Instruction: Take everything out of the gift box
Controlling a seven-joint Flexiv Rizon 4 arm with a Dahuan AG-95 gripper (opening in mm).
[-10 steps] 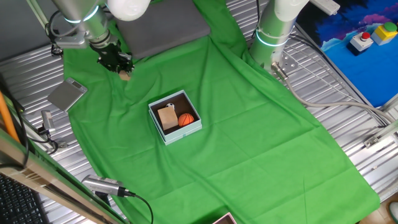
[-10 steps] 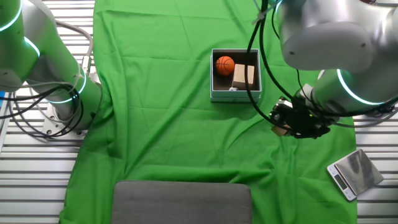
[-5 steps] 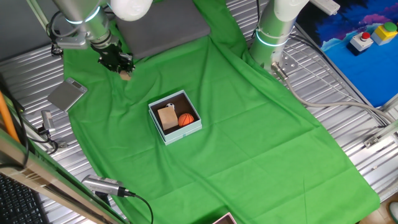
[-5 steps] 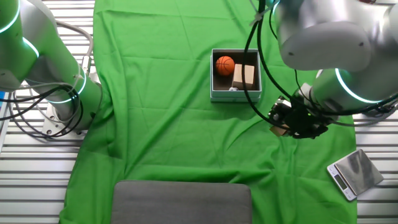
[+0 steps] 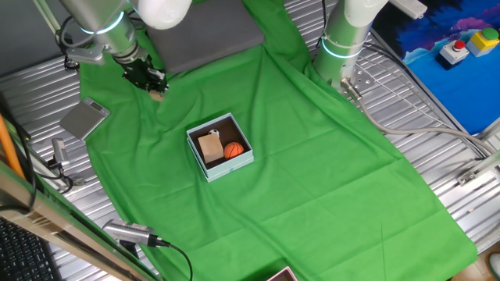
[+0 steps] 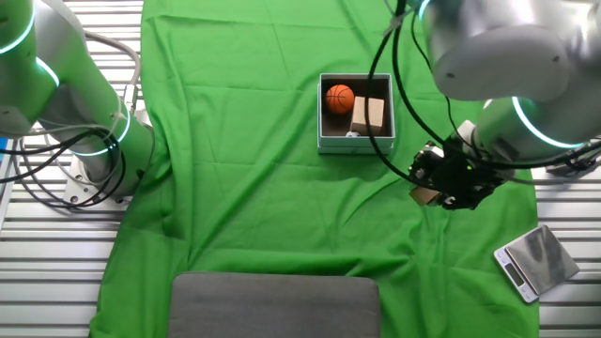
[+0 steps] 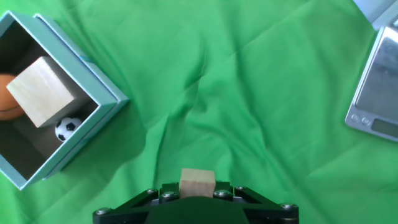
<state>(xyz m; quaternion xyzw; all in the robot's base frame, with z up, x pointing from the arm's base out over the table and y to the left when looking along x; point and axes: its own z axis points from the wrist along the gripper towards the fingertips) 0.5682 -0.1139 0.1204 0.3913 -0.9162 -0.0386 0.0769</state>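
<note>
The gift box (image 5: 244, 161) (image 6: 324, 143) (image 7: 102, 93), pale blue with a dark inside, sits mid-cloth. It holds an orange mini basketball (image 5: 233, 151) (image 6: 340, 97) (image 7: 7, 102), a tan wooden block (image 5: 210, 147) (image 6: 368, 115) (image 7: 43, 91) and a small soccer ball (image 7: 68, 127). My gripper (image 5: 153, 86) (image 6: 439, 186) (image 7: 197, 188) hangs low over the green cloth well away from the box, shut on a second, smaller wooden block (image 5: 157, 95) (image 6: 424, 195) (image 7: 197, 182). The fingers themselves are mostly hidden.
A flat grey scale plate (image 5: 84, 119) (image 6: 535, 261) (image 7: 379, 93) lies at the cloth's edge near my gripper. A grey pad (image 5: 211, 31) (image 6: 275, 305) lies on the cloth, and a second arm's base (image 5: 344, 39) (image 6: 94, 150) stands at the far side.
My arm has stayed where it was, still holding the small block. The box and its contents have not moved.
</note>
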